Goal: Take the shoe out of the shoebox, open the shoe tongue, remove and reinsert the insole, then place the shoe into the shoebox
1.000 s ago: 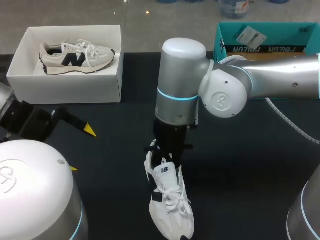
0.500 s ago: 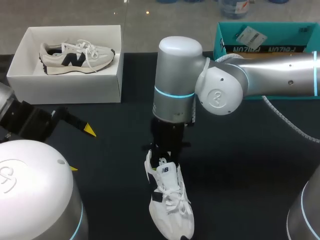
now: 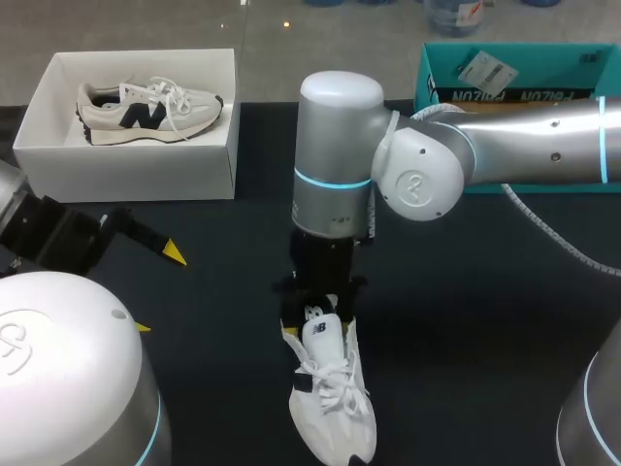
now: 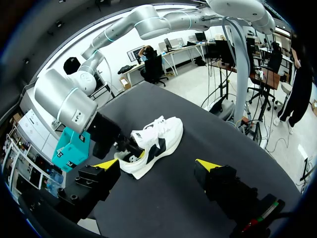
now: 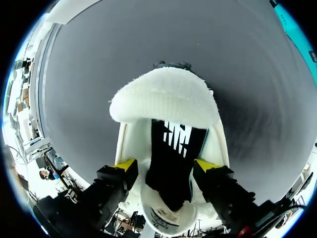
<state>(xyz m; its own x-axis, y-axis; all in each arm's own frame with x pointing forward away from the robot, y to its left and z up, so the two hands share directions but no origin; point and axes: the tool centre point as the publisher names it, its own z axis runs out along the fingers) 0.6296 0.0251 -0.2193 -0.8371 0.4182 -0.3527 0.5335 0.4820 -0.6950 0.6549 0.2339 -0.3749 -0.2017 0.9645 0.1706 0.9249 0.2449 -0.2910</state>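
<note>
A white shoe [image 3: 332, 403] lies on the black table [image 3: 485, 320], toe toward me. My right gripper [image 3: 312, 328] points straight down at the shoe's heel opening. In the right wrist view the right gripper [image 5: 166, 166] is open. The black insole [image 5: 171, 153] lies inside the shoe between its fingers, with a gap on each side, and the white heel collar is ahead. My left gripper [image 4: 157, 163] is open and holds nothing, well short of the shoe [image 4: 156, 141]; the head view shows the left gripper [image 3: 158, 289] at the table's near left.
A white shoebox [image 3: 131, 160] at the back left holds a second shoe [image 3: 146, 107] with dark markings. A teal box [image 3: 514, 73] stands at the back right behind my right arm [image 3: 417, 184].
My right gripper's fingers have spread apart, and one yellow tip now shows beside the shoe's heel. The right arm has shifted slightly left. The left arm has stayed still.
</note>
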